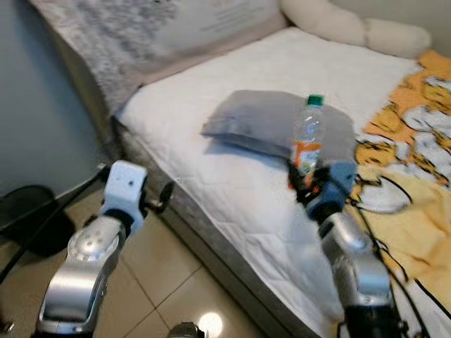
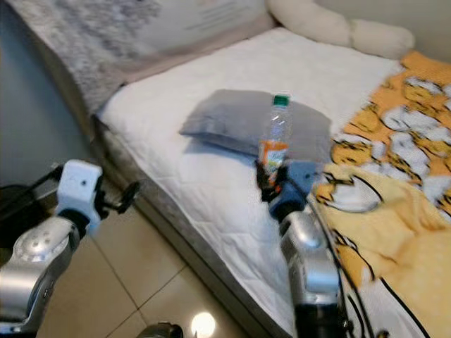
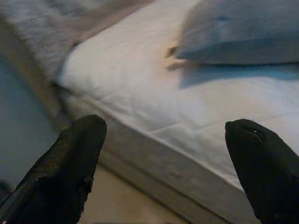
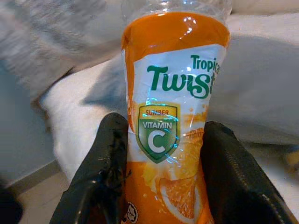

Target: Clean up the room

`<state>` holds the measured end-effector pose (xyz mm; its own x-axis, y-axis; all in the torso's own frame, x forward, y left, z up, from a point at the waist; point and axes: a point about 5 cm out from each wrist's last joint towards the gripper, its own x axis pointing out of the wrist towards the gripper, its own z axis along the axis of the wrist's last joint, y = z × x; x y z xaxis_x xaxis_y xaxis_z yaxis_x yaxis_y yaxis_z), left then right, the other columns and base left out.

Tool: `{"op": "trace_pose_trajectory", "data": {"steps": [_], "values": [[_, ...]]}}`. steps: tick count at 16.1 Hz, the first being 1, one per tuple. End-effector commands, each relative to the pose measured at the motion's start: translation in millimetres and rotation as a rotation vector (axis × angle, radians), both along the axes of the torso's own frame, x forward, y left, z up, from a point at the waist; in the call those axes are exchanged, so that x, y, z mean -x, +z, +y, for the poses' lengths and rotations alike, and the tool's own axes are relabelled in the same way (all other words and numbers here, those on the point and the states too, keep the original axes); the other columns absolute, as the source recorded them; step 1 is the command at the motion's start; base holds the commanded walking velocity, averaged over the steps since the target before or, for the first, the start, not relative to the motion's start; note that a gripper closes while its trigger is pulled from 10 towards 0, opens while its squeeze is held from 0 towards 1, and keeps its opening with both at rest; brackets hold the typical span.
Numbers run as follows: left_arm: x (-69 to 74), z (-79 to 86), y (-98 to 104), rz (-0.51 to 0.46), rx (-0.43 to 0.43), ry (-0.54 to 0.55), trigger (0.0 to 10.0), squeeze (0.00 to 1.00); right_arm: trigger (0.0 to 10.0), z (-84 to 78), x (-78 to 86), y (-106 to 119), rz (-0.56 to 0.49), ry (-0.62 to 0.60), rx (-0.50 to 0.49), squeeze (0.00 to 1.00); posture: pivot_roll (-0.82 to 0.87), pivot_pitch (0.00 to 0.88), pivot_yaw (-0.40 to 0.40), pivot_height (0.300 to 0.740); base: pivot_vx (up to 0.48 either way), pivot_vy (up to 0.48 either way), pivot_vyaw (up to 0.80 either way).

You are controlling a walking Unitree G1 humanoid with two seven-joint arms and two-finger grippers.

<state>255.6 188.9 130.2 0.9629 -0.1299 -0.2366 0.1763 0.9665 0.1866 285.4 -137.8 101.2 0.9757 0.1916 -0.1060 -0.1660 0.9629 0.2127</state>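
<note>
A clear plastic bottle with a green cap and an orange label stands upright above the white mattress, in front of a grey pillow. My right gripper is shut on the bottle's lower part; in the right wrist view the black fingers press both sides of the orange label of the bottle. My left gripper is open beside the bed's edge with nothing between its fingers, its arm out over the tiled floor.
A yellow and orange patterned blanket covers the right of the bed. Cream pillows lie at the head. A dark object sits on the floor at left, by the grey wall. Black cables trail along my right arm.
</note>
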Motion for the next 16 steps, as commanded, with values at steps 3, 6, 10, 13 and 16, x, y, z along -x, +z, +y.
{"op": "trace_pose_trajectory", "data": {"steps": [3,6,10,13,16], "values": [[-2.3,2.3,-2.2,-0.008,0.010,0.037,10.0,0.00,10.0,18.0,0.7,7.1,-0.001,0.057,-0.022,0.00,-0.02,0.000,0.014,0.740,0.000,0.000,0.80],[-5.4,1.9,-1.8,-0.014,0.039,0.054,10.0,0.00,10.0,19.1,-0.7,8.6,0.014,0.058,-0.017,0.00,-0.03,0.000,0.017,0.740,0.000,0.000,0.80],[-5.7,-0.8,-5.4,-0.004,0.042,0.050,10.0,0.00,10.0,15.5,-1.3,2.4,0.066,0.045,-0.016,0.00,-0.03,0.000,0.009,0.740,0.000,0.000,0.80],[-7.9,-2.8,-3.9,-0.037,0.002,0.029,10.0,0.00,10.0,15.3,-2.6,3.7,0.074,0.066,-0.010,0.00,-0.02,0.000,-0.002,0.740,0.000,0.000,0.80],[-7.9,-1.7,-2.7,-0.044,-0.001,0.023,10.0,0.00,10.0,14.2,-4.7,1.9,0.087,0.061,-0.008,0.00,-0.01,0.000,-0.008,0.740,0.000,0.000,0.80]]}}
